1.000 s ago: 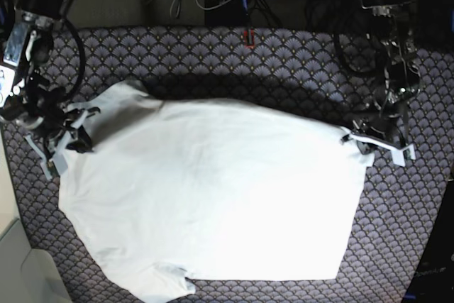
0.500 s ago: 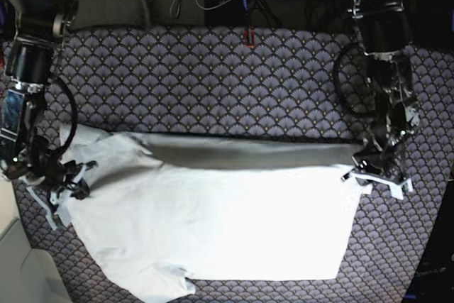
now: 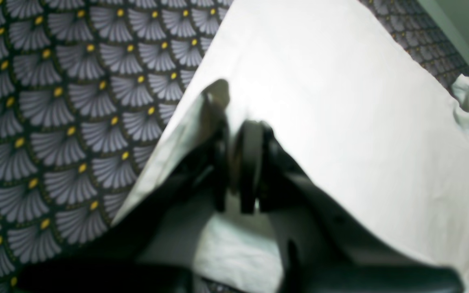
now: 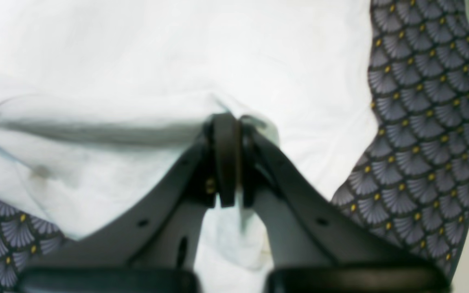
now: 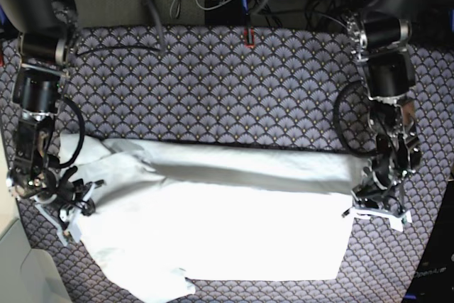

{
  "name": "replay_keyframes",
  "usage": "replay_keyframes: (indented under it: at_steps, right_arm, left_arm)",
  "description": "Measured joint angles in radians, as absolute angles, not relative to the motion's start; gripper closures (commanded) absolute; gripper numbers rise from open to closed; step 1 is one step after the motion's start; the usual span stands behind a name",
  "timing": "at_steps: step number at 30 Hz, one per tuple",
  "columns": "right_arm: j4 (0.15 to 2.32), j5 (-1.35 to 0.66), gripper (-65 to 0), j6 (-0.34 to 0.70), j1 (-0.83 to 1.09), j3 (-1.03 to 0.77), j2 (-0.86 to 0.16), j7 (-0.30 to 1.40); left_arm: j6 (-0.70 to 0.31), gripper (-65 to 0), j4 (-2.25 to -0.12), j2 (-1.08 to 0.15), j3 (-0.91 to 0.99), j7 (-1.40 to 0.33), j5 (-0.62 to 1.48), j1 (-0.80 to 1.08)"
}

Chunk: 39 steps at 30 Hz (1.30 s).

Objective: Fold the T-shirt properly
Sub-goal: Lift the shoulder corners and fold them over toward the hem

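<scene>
**Folding the far edge over**

Left wrist: my left gripper (image 3: 238,162) pinches the T-shirt (image 3: 340,101) edge, jaws pressed together.

Right wrist: my right gripper (image 4: 226,158) clamps a bunched fold.

Base: shirt lies on the patterned cloth (image 5: 213,83), top edge doubled toward me. Next I judge both corners need laying down evenly.

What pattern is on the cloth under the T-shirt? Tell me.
Purple-grey scallop fans with yellow dots on the cloth, clearest in the left wrist view.
</scene>
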State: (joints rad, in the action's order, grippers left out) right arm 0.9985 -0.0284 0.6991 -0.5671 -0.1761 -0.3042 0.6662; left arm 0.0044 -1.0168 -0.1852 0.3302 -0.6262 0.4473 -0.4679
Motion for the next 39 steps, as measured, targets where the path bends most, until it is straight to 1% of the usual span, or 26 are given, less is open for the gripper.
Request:
replay_keyframes:
  at_steps: [5,16,18,19,21,24,26,28,30,33,39]
  right_arm:
    - [0.979,-0.011,0.0,0.699,-0.587,-0.176,-0.304,0.661]
    - [0.979,-0.01,-0.5,0.699,-0.587,-0.175,-0.292,0.661]
    - [0.979,-0.01,-2.4,0.699,-0.586,-0.175,-0.291,0.666]
    - [0.979,-0.01,-4.9,0.699,-0.586,-0.17,-0.292,0.668]
    - [0.979,0.015,-11.6,0.699,-0.582,-0.158,-0.291,0.668]
    - [0.99,0.028,-19.5,0.699,-0.56,-0.159,-0.291,0.665]
    - [1.008,0.032,-22.5,0.699,-0.539,-0.159,-0.294,0.673]
    - [1.02,0.034,-25.1,0.699,-0.531,-0.16,-0.297,0.671]
    - [1.024,0.033,-26.9,0.699,-0.531,-0.161,-0.303,0.668]
    - [1.05,0.034,-27.3,0.699,-0.521,-0.163,-0.31,0.695]
    - [1.264,0.045,-27.4,0.699,-0.383,-0.243,-0.306,0.732]
  left_arm:
    - [0.004,-0.6,-0.977,-0.184,0.33,-0.627,0.446,-0.494]
    - [0.004,-1.5,-0.976,-0.184,0.33,-0.628,0.446,-0.493]
    - [0.004,-6.5,-0.976,-0.184,0.33,-0.631,0.446,-0.493]
    - [0.005,-12.1,-0.976,-0.184,0.33,-0.633,0.446,-0.493]
    - [0.004,-26.0,-0.976,-0.185,0.33,-0.632,0.442,-0.493]
    - [0.004,-46.1,-0.984,-0.189,0.33,-0.628,0.446,-0.476]
    - [0.0,-56.2,-0.989,-0.193,0.329,-0.629,0.45,-0.451]
    - [0.005,-64.1,-0.986,-0.194,0.331,-0.639,0.445,-0.436]
    - [0.003,-65.0,-0.986,-0.196,0.331,-0.637,0.446,-0.427]
    - [-0.001,-65.0,-0.995,-0.204,0.33,-0.628,0.45,-0.41]
    - [0.005,-65.0,-0.992,-0.204,0.331,-0.632,0.443,-0.362]
